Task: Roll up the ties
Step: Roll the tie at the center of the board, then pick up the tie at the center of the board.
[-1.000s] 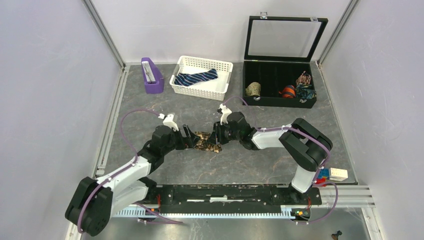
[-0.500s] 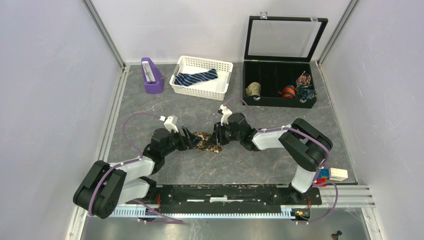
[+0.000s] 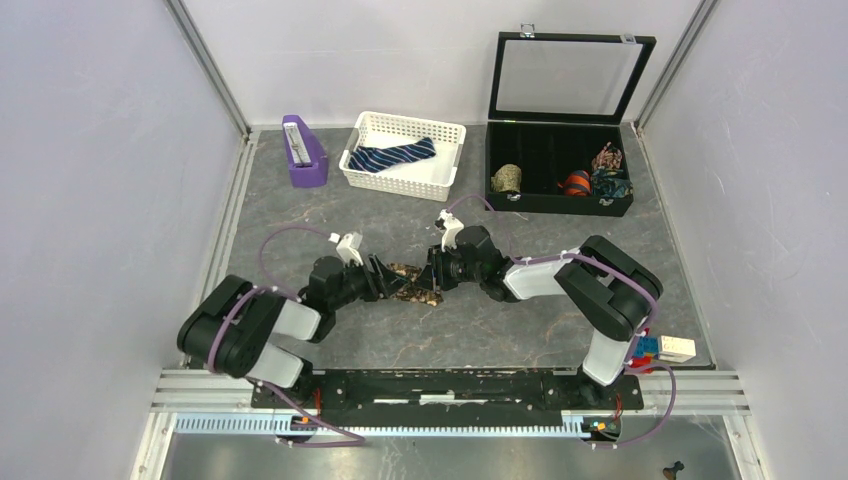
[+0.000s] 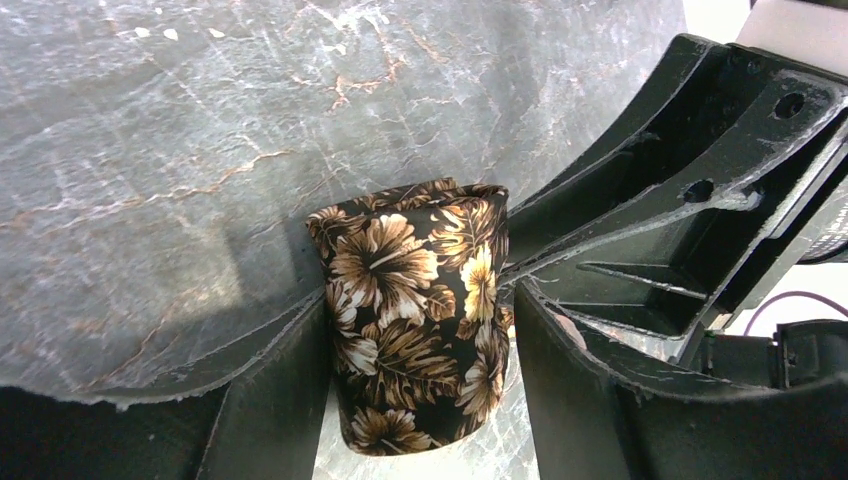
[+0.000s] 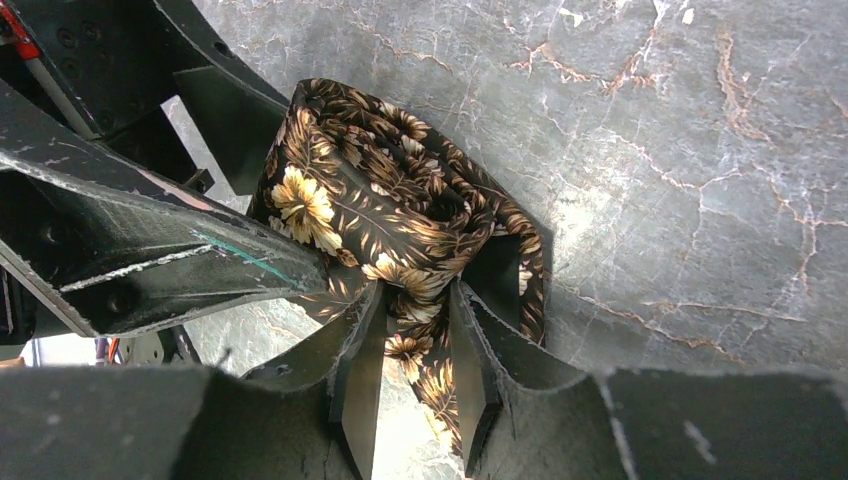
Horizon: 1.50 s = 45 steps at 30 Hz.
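The brown-and-tan print tie [image 3: 415, 286] lies rolled into a short coil mid-table, between both grippers. My left gripper [image 3: 386, 278] is closing on the roll [image 4: 415, 300] from the left, its fingers [image 4: 280, 400] on both sides. My right gripper [image 3: 433, 276] comes from the right and is shut on a fold of the same tie [image 5: 400, 210] at the roll's near side; its fingers [image 5: 362, 370] pinch the fabric. The navy striped tie [image 3: 392, 155] lies loose in the white basket [image 3: 400, 186] at the back.
An open black case [image 3: 560, 206] at the back right holds several rolled ties, among them an olive one [image 3: 507, 178] and an orange one [image 3: 575, 182]. A purple stand [image 3: 303, 152] is left of the basket. Small blocks [image 3: 665, 348] sit by the right arm's base.
My left arm has folded in, its elbow swinging up and right, and its gripper has pushed slightly right. The brown tie roll looks about the same. The right arm has barely moved.
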Each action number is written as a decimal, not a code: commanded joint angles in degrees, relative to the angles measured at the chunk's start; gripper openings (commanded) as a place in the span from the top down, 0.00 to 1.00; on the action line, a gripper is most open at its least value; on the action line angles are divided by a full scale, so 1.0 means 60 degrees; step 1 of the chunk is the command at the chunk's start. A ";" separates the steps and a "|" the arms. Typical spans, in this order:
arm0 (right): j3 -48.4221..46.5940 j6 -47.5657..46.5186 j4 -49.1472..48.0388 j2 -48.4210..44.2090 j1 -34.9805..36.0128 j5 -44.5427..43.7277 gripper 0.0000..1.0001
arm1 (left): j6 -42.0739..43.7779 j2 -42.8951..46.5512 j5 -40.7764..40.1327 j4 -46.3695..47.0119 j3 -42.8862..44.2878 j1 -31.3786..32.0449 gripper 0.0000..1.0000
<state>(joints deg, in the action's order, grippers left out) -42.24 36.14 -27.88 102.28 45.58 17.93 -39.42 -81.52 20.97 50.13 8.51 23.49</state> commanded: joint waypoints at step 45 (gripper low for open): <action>0.1503 -0.1730 0.2041 -0.3877 -0.2383 -0.0378 0.54 | 0.2613 0.1784 -0.8222 -0.8821 0.4009 0.3955 0.86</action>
<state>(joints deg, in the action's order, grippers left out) -34.68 28.53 -17.17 82.46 32.69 17.30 -29.02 -68.55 -17.17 5.61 26.39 44.27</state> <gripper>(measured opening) 0.462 0.396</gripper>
